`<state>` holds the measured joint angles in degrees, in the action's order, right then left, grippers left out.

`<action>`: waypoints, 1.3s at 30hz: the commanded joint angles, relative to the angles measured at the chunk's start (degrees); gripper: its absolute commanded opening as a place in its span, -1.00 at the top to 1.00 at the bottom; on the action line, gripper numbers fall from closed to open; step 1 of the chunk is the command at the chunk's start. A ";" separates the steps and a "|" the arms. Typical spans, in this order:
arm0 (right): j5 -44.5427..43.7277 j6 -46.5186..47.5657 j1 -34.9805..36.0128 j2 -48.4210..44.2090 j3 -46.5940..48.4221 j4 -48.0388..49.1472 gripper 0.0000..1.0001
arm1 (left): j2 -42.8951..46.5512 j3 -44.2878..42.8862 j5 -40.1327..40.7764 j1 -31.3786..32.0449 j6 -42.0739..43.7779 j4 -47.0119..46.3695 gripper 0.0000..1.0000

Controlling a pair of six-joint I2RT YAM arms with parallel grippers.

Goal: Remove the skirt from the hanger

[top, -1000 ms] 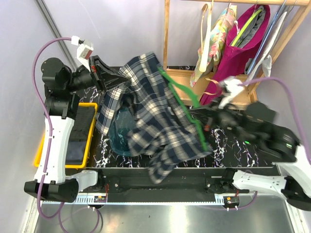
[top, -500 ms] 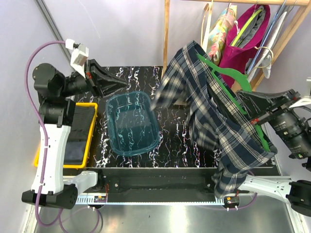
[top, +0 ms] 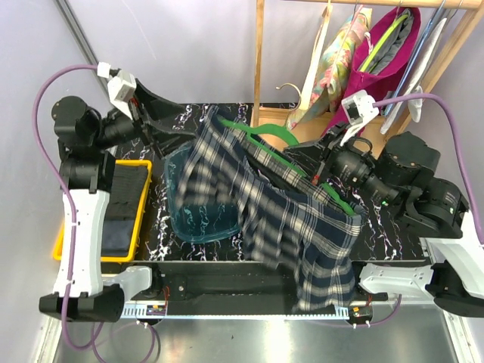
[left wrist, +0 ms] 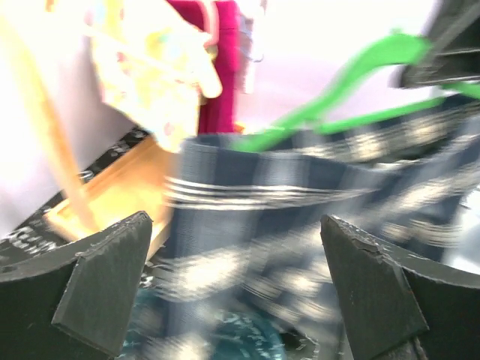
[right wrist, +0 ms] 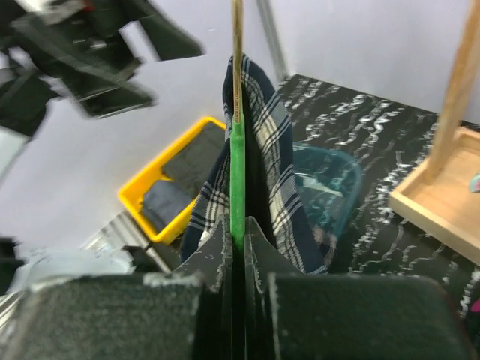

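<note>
While right gripper (right wrist: pixel 238 225) is clamped on the hanger (right wrist: pixel 238 165), skirt (top: pixel 302 227) hangs draped over it, partly above teal bin (top: pixel 181 219); left gripper (left wrist: pixel 236 221) fingers wide apart, holding nothing.

A teal bin (top: pixel 189 223) sits left of centre on the black marbled table (top: pixel 393 231). A yellow tray (top: pixel 138 162) of dark items lies just beside it at the left. At the upper right, a wooden rack (top: pixel 259 53) carries a floral garment (top: pixel 336 53) and a magenta one (top: pixel 382 76) on a lime hanger (top: pixel 382 41).

The left gripper (left wrist: pixel 234 222) gapes wide — the blurred plaid skirt (left wrist: pixel 300 247) seemingly hangs untouched between its fingers, under the green hanger (left wrist: pixel 337 88).
</note>
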<state>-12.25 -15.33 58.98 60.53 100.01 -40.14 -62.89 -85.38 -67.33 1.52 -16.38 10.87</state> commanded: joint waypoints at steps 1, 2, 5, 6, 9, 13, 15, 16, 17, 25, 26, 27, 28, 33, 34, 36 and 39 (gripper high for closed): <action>5.65 -2.95 0.08 -2.44 5.55 7.53 1.00 | -3.72 0.48 -2.70 -3.45 3.20 -1.91 -0.98; 6.01 -3.04 0.08 -2.44 6.16 7.62 1.00 | -4.08 0.83 -4.37 -3.63 3.20 -1.39 -0.98; 7.59 -3.74 0.08 -2.17 7.04 8.41 1.00 | -4.34 3.72 -9.91 -3.80 2.94 -0.07 -0.98; 8.11 -4.00 0.08 -2.09 7.31 9.02 1.00 | -4.34 4.69 -11.58 -3.72 2.33 -0.06 -0.98; 10.22 -4.35 0.08 -1.03 8.97 9.20 1.00 | -6.70 6.20 -19.98 -3.02 -3.54 -3.21 -0.98; 10.49 -4.35 0.08 -0.24 9.33 9.90 1.00 | -9.97 3.91 -29.17 2.42 -12.52 -3.32 -0.94; 10.93 -4.35 0.08 -0.15 8.98 10.78 1.00 | -9.10 4.87 -29.09 4.79 -12.45 -3.31 -0.87; 11.11 -4.53 0.08 -0.06 8.72 11.13 1.00 | -8.83 5.14 -29.09 5.59 -11.92 -3.32 -0.78; 11.11 -4.53 0.08 -0.06 8.71 11.14 1.00 | -8.65 4.97 -29.09 6.38 -11.40 -3.32 -0.39; 4.88 -1.63 -0.01 -1.99 8.54 5.96 1.00 | -10.85 -0.04 -29.17 3.24 -17.43 -11.89 1.00; 3.56 -1.11 0.17 -2.61 8.45 4.47 1.00 | -10.76 0.39 -29.09 0.44 -21.28 -17.24 1.00; 1.37 -0.23 0.00 -3.48 8.36 3.93 1.00 | -11.02 1.18 -29.09 -0.98 -28.98 -27.82 1.00; 0.40 0.04 0.08 -5.23 8.01 3.49 1.00 | -11.11 1.53 -29.09 -1.51 -31.75 -31.84 1.00; -4.00 1.53 0.08 -8.32 8.97 1.47 1.00 | -11.99 5.04 -28.48 -6.00 -44.32 -49.32 1.00; -4.44 1.97 0.08 -8.93 9.85 1.29 1.00 | -11.90 7.40 -28.12 -6.00 -46.53 -52.33 1.00; -6.19 3.37 0.08 -9.64 10.64 1.82 1.00 | -11.99 10.31 -27.42 -6.09 -55.97 -65.97 1.00; -7.34 5.48 0.08 -11.75 9.95 6.03 1.00 | -13.21 14.97 -26.54 -5.91 -71.34 -84.87 1.00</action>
<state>-10.09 -14.13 59.33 58.11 105.71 -42.13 -73.28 -75.68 -88.51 -0.78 -64.82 -44.38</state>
